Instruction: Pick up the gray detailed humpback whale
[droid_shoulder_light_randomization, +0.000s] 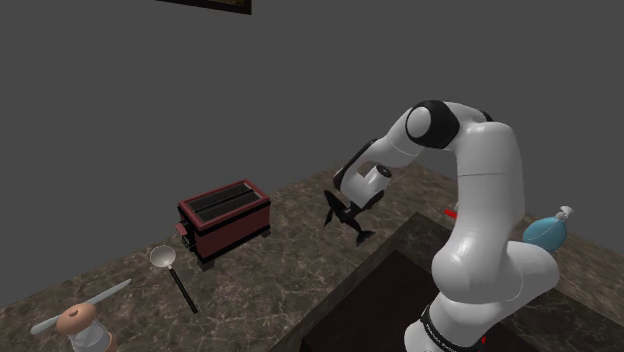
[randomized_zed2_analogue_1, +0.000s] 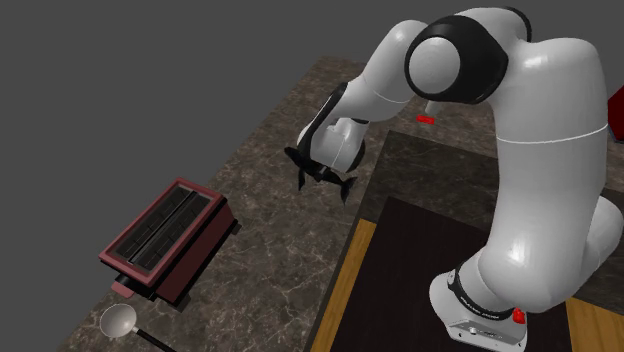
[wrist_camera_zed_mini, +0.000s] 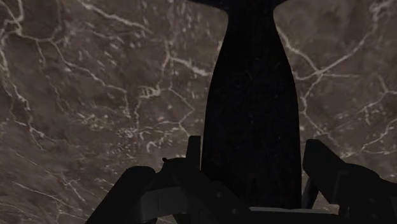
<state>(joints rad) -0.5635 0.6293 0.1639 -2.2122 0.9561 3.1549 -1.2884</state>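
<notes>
The whale (wrist_camera_zed_mini: 251, 95) is a very dark, nearly black figure with a long body and spread flukes. My gripper (wrist_camera_zed_mini: 252, 156) is shut on it, and both black fingers (wrist_camera_zed_mini: 193, 147) press against the flanks of its body. In the shoulder view the whale (droid_shoulder_light_randomization: 348, 218) hangs under the gripper (droid_shoulder_light_randomization: 349, 206) just above the dark marbled counter (droid_shoulder_light_randomization: 290, 260), near its far edge. In the second exterior view the whale (randomized_zed2_analogue_1: 322, 176) sits below the hand (randomized_zed2_analogue_1: 326, 160), with fins sticking out to both sides.
A red toaster (droid_shoulder_light_randomization: 225, 215) stands to the shoulder view's left of the whale, with a metal ladle (droid_shoulder_light_randomization: 165, 258) in front of it. A pink-and-white propeller toy (droid_shoulder_light_randomization: 80, 322) lies at the lower left. A blue bottle (droid_shoulder_light_randomization: 548, 232) stands behind the arm. My stand (droid_shoulder_light_randomization: 380, 295) is a dark box.
</notes>
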